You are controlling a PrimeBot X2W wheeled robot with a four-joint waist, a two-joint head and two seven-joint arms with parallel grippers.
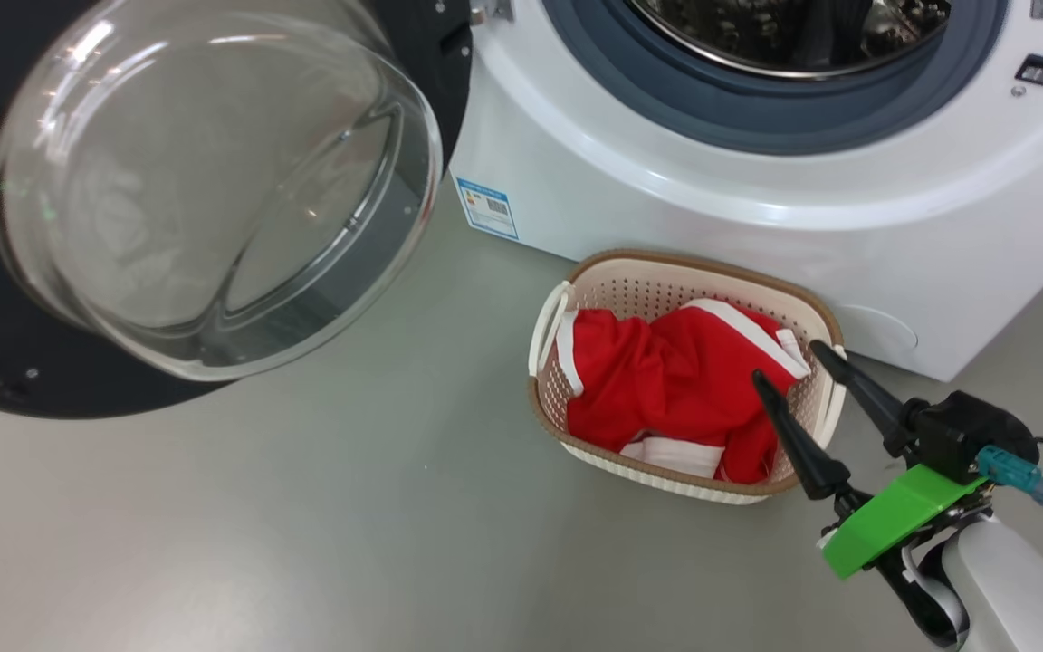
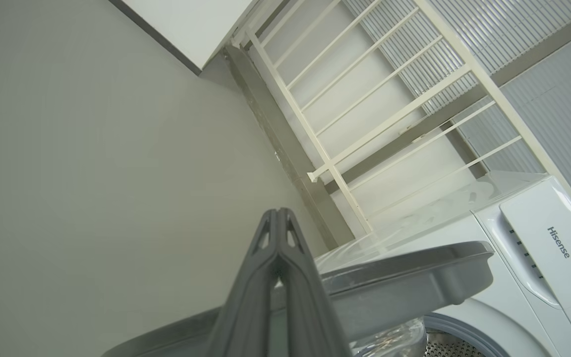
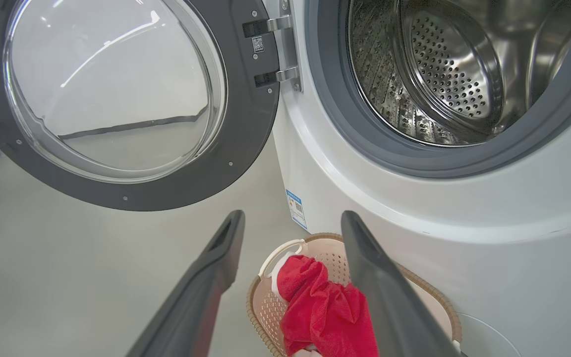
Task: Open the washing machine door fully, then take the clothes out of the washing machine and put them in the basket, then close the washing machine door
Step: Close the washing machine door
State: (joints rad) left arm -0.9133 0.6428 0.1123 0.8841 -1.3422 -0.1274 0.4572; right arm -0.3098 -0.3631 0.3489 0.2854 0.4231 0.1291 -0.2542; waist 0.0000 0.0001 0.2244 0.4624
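Progress: approx. two of three steps look done. Door [image 1: 214,181] hangs wide open, swung out to the left of the washer [image 1: 666,181], so step 1 reads as complete. Clothes [image 1: 666,380] lie heaped in the basket [image 1: 693,263], red w/ white trim, filling most of it. The basket sits on the floor [image 1: 304,543] just in front of the washer, right of the door. Drum [image 3: 444,74] in the right wrist view shows bare perforated steel and no fabric that I can make out. Its lower part is cut off by the seal [image 1: 757,118], so a leftover item can't be fully ruled out. Judging by that, step 2 is prob. done too.

Right hand [image 1: 786,360] hovers at near right over the basket's right end, fingers spread wide w/ nothing betw. them. Its tips sit above the clothes; whether they touch the fabric I can't tell. Left hand [image 2: 278,212] is pressed fully together and empty. Its own wrist view has it pointing over the door's grey inner rim, and contact w/ the door can't be judged there.

Left to do: close the door. That needs a long swing rightwards back to the seal and a push until it latches. The basket stands close under the opening but looks low enough not to block the door's path, which is a guess only. Neither hand has hold of the door yet.
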